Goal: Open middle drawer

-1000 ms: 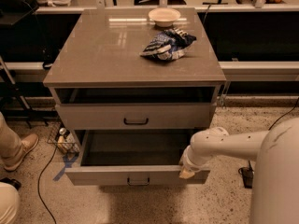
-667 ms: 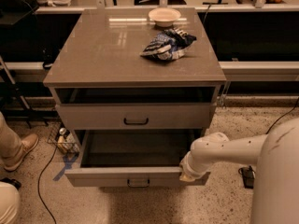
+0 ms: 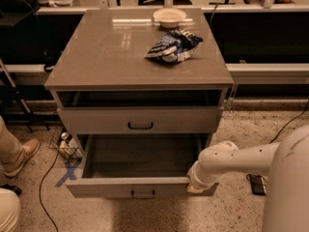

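The middle drawer [image 3: 111, 187] is seen pulled out from the cabinet [image 3: 120, 57], and its grey box is open to view. Compared with a second ago, it has been drawn a little further out, and its front is seen a bit lower in the picture. The gripper [image 3: 195, 186] is found at the right front corner of this drawer, touching it. It has been brought down with the drawer. Whether the claw is clenched or loose cannot be told. The drawer above [image 3: 96, 121] has been left shut. On the cabinet top, the bowl [image 3: 169, 17] and the blue and white bag [image 3: 174, 46] have not been moved.
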`<state>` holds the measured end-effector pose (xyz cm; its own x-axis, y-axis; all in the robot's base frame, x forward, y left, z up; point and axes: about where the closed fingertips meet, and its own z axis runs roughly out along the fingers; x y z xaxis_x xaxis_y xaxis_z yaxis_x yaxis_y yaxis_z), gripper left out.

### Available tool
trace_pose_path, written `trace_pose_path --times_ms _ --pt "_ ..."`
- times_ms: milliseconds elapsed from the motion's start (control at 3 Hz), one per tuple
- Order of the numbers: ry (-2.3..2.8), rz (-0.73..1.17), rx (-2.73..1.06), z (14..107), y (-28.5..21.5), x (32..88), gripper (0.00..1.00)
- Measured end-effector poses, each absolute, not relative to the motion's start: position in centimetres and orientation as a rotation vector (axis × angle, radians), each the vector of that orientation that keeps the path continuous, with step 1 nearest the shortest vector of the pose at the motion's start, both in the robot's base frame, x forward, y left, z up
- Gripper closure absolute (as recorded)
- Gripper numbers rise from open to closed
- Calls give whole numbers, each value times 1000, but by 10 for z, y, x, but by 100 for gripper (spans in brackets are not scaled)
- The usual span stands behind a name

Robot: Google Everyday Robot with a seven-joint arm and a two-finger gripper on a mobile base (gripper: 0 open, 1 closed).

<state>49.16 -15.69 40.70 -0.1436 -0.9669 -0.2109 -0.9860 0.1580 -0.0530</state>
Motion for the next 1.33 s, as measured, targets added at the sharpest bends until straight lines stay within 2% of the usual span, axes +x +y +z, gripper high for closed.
trace_pose_path --times_ms 333,667,1000,1333 --pt "2233 144 -1915 407 -157 492 100" --pt "2234 147 -1917 406 -157 491 84" --pt "2235 150 -1918 405 -156 490 61" --pt "2234 154 -1927 403 -155 488 29"
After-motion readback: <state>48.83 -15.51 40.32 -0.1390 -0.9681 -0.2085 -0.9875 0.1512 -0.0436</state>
